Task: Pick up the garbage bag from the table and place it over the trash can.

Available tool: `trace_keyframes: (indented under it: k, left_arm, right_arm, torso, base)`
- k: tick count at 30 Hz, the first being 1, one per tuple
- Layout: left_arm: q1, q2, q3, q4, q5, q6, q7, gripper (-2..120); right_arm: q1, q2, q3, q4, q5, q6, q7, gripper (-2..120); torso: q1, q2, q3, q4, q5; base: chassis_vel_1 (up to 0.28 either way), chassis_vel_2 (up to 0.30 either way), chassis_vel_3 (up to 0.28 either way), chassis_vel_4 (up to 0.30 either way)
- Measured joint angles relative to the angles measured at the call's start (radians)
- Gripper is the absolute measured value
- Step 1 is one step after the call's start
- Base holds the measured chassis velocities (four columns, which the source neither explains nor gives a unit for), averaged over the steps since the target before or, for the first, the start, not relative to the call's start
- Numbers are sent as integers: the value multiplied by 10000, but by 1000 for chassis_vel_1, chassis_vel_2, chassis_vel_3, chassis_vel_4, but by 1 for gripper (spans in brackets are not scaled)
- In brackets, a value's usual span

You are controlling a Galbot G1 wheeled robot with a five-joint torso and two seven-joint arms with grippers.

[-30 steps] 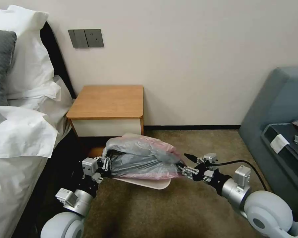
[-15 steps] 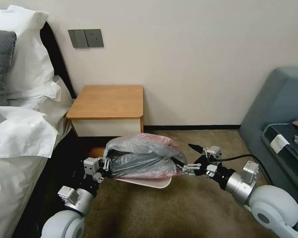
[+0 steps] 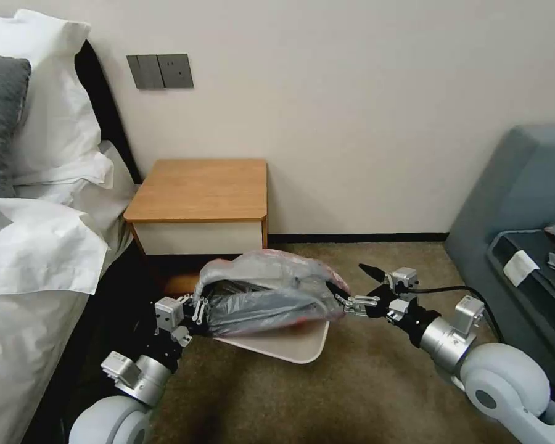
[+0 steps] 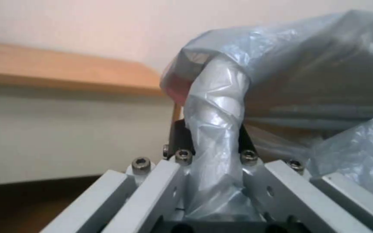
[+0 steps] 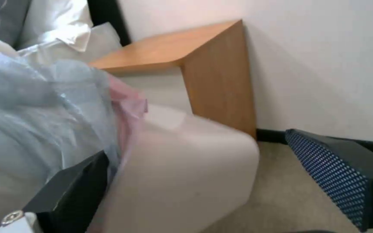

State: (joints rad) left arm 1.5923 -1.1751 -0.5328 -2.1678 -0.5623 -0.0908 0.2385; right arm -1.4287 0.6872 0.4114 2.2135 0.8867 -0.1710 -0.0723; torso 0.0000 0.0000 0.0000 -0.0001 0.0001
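No readable labels or writing anywhere. Left pincer (image 3: 194, 306) clamped on a twisted fold of the garbage bag (image 3: 271, 293) at the bag's left end. Bag draped across the mouth of the trash can (image 3: 290, 346), just in front of the wooden surface (image 3: 200, 188), held up above the carpet. Right pincer (image 3: 351, 287) spread wide at the bag's right end, one finger (image 5: 68, 191) against the plastic, gripping nothing.

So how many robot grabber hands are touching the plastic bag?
2. The left gripper is shut on the garbage bag at its left end. The right gripper is open at the bag's right end, one finger tucked against the plastic by the trash can.
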Motion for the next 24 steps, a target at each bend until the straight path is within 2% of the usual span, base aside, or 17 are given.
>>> trace_keyframes:
  k: [2,6,10,20,23,24]
  left_arm:
    - [-39,3,-9,-37,-181,38,-16,3]
    - [-101,-10,-23,-62,-301,292,-425,3]
    - [-129,-244,12,-135,-175,1050,-1388,3]
    - [-168,-450,144,34,429,1707,-2206,3]
    - [-178,-572,208,-10,427,1825,-2617,3]
    - [-178,-572,208,-10,427,1825,-2617,3]
  right_arm:
    - [-27,34,55,31,-4,0,12,100]
    - [-128,189,218,319,-29,5,21,100]
    - [-268,645,243,932,-325,61,204,100]
    - [-503,1673,341,1834,-510,67,830,100]
    - [-870,2360,50,2515,684,-138,1673,100]
    - [-870,2360,50,2515,684,-138,1673,100]
  torso:
    - [0,0,0,0,0]
    - [0,-1,0,1,-2]
    - [0,0,0,2,-2]
    - [0,0,0,2,-1]
    - [0,0,0,1,-3]
    - [0,0,0,1,-3]
  base:
    - [0,0,0,0]
    - [0,0,0,0]
    - [0,0,0,0]
    - [0,0,0,0]
    - [0,0,0,0]
    - [0,0,0,0]
